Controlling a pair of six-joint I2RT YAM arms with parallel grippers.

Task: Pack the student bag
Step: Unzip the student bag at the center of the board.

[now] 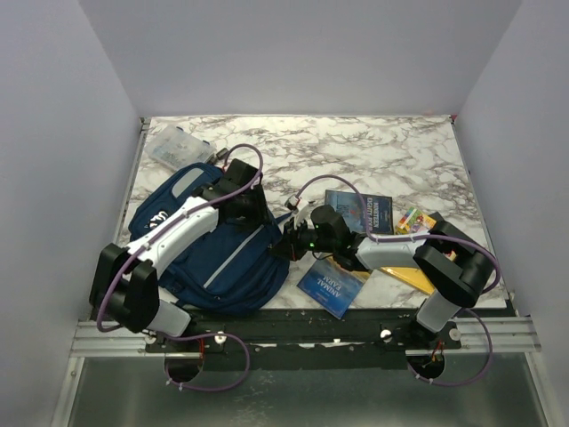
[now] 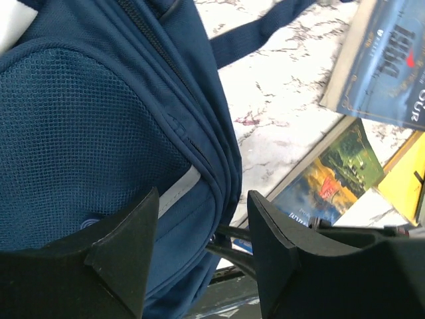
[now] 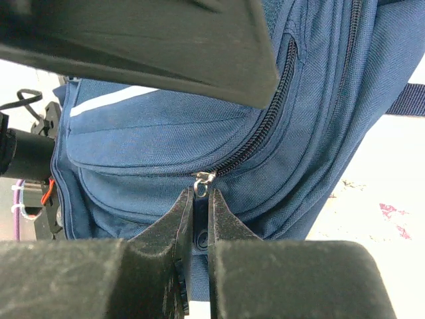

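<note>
- Pinching the zipper pull (image 3: 202,181) of the student bag (image 3: 166,133) with the right pincer (image 3: 201,199), fingertips pressed almost together. Legible only from the right wrist.
- Holding the left pincer (image 2: 202,232) spread wide over the bag's edge seams and grey stripe, gripping nothing. Shown only by the left wrist.
- From the top: right fingertips in sight at the bag's right edge, left ones hidden under the arm. Bag lying flat on the left half of the marble table (image 1: 373,151).
- Just right of the bag, under the right arm: Animal Farm paperback (image 1: 331,285), dark blue book (image 1: 358,212), yellow book (image 1: 411,276).
- Beyond the bag's far left corner: clear plastic box (image 1: 178,147).
</note>
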